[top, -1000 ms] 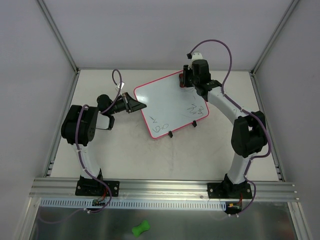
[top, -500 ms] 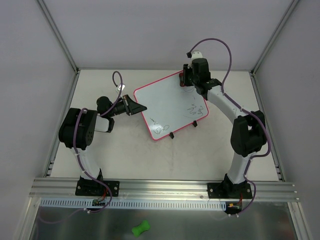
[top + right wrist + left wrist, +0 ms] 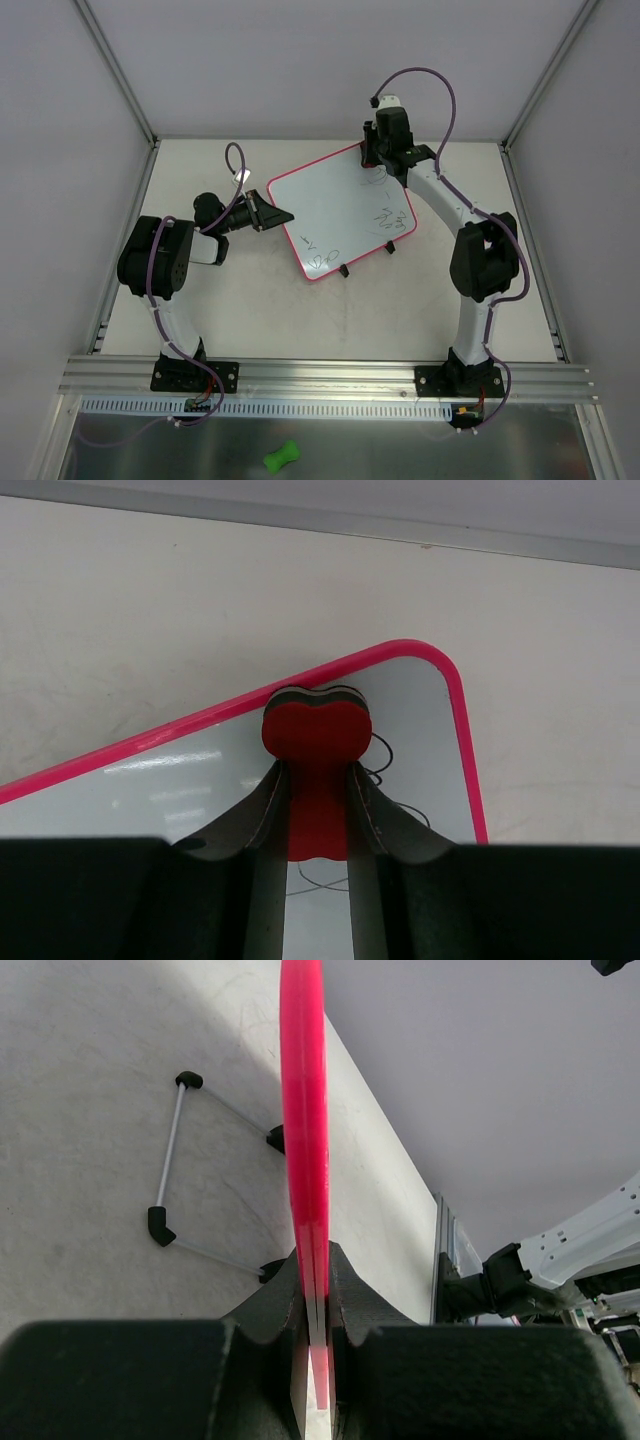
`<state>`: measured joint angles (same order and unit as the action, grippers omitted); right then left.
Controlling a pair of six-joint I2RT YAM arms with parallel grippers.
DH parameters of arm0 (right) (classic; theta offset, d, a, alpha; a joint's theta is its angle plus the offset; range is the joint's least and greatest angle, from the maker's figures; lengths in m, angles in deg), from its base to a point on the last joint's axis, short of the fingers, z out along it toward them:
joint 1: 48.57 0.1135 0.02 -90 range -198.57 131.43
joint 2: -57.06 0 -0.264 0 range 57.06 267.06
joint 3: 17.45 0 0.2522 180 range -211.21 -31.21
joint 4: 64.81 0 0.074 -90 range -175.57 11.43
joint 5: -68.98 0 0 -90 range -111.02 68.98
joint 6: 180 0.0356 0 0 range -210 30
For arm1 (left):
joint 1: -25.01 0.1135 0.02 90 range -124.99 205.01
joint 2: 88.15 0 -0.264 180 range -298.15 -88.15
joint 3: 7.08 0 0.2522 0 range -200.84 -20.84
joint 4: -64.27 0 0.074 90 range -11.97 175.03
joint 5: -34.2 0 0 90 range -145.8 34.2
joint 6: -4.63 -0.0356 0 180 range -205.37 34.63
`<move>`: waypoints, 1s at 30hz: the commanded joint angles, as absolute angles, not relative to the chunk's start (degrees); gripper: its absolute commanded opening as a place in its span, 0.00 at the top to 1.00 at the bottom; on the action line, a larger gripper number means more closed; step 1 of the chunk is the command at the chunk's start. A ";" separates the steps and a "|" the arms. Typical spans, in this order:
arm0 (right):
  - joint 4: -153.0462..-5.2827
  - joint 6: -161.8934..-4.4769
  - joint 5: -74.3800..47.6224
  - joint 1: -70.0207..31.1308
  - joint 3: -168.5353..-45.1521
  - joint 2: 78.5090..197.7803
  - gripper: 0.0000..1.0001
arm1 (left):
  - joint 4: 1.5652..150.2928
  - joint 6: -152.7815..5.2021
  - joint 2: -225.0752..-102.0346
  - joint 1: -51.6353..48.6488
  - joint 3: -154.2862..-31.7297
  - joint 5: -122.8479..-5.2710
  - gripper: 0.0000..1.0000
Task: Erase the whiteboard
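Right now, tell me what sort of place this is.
Probably a robot lab cell: plain grey panel walls, a left arm and right arm bolted to an aluminium rail, and a whiteboard on a worktable.

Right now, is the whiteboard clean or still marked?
Still marked. The whiteboard carries dark scribbles at its right edge and near corner, plus some beside the red eraser.
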<state>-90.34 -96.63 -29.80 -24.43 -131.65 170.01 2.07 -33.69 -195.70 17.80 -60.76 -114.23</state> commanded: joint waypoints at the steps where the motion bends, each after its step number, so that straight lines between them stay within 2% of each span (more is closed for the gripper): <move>1: -93.86 -95.19 -34.38 -25.80 -130.53 170.18 1.00 | -18.30 -38.17 -194.59 15.51 -60.65 -121.36 1.00; 7: -93.86 -88.26 -33.77 -30.29 -125.87 168.07 1.00 | -18.30 -38.35 -194.23 15.60 -60.57 -121.37 1.00; 15: -92.55 -88.94 -27.46 -31.35 -124.55 167.63 1.00 | -18.30 -38.17 -194.41 15.51 -60.65 -121.63 1.00; 30: -77.62 -97.38 -21.64 -22.13 -111.99 161.22 1.00 | -18.30 -37.29 -195.20 15.60 -61.53 -121.80 1.00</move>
<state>-81.07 -94.38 -26.47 -26.53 -114.08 162.53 2.44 -33.27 -195.70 17.48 -60.76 -114.58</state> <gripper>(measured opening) 0.264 0.049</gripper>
